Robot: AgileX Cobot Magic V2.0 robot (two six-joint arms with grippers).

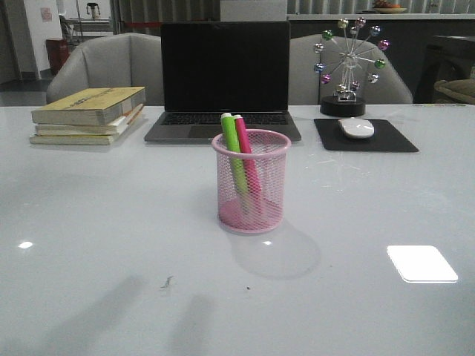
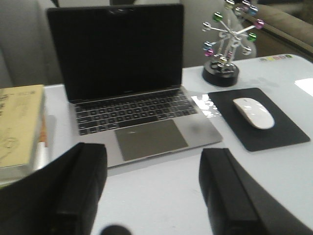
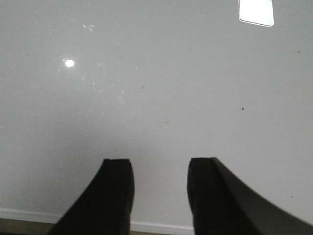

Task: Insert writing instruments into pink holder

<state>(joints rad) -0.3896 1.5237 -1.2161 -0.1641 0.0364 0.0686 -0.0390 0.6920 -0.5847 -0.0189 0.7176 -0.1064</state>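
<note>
Office: laptop (image 1: 226, 78), mouse (image 1: 356, 127), books (image 1: 87, 115)

Our left gripper (image 2: 151, 191) has fingers spread wide, nothing between. Our right gripper (image 3: 159, 196) likewise parted, empty, pointing down.

Round pink wire-mesh pencil cup (image 1: 251, 182) with rolled rim and solid base stands upright on the table, centre of the front view. Inside it: chunky bright green highlighter marker (image 1: 234, 153) and chunky hot pink highlighter marker (image 1: 247, 158), side by side, touching, both leaning toward the cup's left rim. Upper ends project above the rim; lower ends rest at the base.
</note>
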